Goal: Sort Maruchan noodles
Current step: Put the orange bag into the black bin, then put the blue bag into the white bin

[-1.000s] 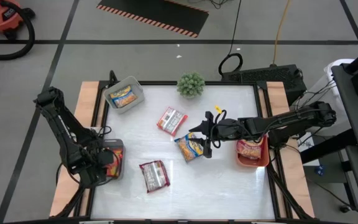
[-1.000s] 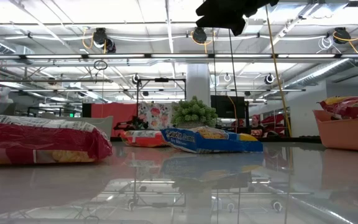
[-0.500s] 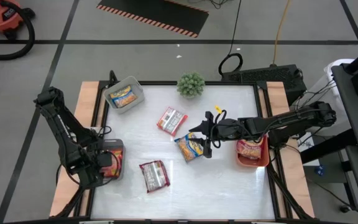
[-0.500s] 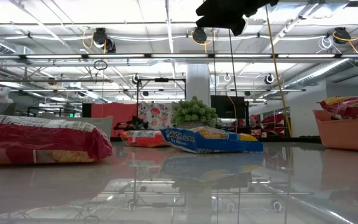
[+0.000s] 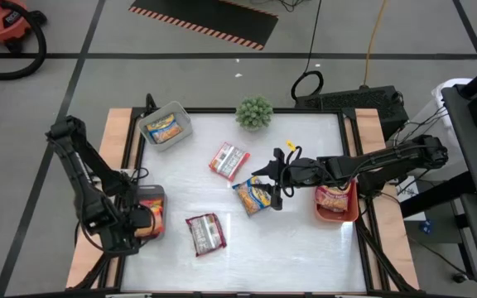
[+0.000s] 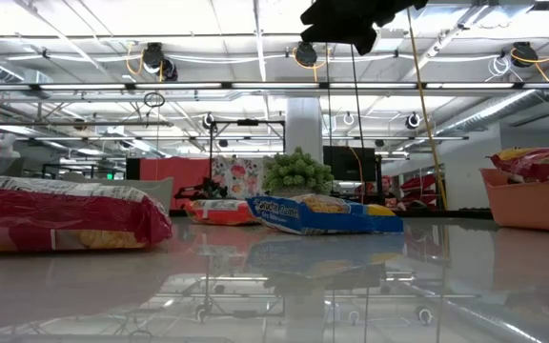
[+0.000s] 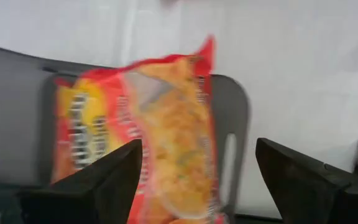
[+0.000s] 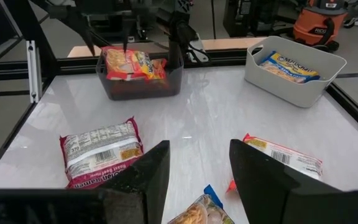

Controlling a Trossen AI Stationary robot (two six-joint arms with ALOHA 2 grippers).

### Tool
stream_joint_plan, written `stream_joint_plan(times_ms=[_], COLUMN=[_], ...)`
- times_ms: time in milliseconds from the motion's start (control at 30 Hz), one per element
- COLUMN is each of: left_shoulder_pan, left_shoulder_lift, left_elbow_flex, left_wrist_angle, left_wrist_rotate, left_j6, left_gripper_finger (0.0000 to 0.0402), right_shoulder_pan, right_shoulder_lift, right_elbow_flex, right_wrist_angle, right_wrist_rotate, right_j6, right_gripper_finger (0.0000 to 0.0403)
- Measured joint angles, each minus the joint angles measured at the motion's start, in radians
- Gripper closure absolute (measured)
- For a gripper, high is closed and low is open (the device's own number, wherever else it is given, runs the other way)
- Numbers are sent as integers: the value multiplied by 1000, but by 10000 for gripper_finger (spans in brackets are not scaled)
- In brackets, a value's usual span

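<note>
My left gripper [image 5: 136, 223] [image 7: 197, 146] is open over the grey bin [image 5: 157, 199] at the table's left edge; a red-and-orange noodle packet [image 7: 148, 137] lies inside that bin, beyond the fingers. My right gripper [image 5: 275, 179] [image 8: 194, 177] hovers open high above a yellow-and-blue packet [image 5: 253, 196] [image 6: 324, 213] lying flat at mid-table. Two red-and-white packets [image 5: 228, 160] [image 5: 205, 233] also lie flat on the table. A yellow packet sits in the far grey bin [image 5: 164, 126], and a red one in the orange bin [image 5: 335, 204].
A small green potted plant [image 5: 255, 112] stands at the far edge. The orange bin [image 6: 532, 195] sits at the right edge beneath my right arm. Bare white tabletop lies near the table's near edge, right of the near red packet.
My left gripper has drawn back a little toward the table's near edge, still over the grey bin, so more of the red packet in the bin shows. The packet stays lying in the bin. My right arm has kept still.
</note>
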Motion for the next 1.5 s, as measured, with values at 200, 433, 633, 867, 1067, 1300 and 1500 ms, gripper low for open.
stream_joint_plan(times_ms=[200,433,633,867,1067,1300,1500], left_shoulder_pan=[-24,-54,-69,-69,-67,-42,-3], left_shoulder_lift=[0,0,0,0,-33,-87,-137], left_elbow_flex=[-61,-111,-157,-162,-140,-32,19], left_wrist_angle=[116,107,115,112,50,-175,-225], left_wrist_rotate=[19,-11,-39,-43,-13,-98,-332], left_j6=[-2,-29,-47,-72,-73,-73,37], left_gripper_finger=[158,250,310,325,325,325,325], right_shoulder_pan=[0,0,0,0,0,0,0], right_shoulder_lift=[0,0,0,0,0,0,0], right_elbow_flex=[0,0,0,0,0,0,-15], right_wrist_angle=[-6,-5,-5,-5,-5,3,-14], right_wrist_rotate=[0,0,0,0,0,0,0], right_j6=[3,3,3,3,3,16,19], right_gripper_finger=[241,241,241,241,241,241,241])
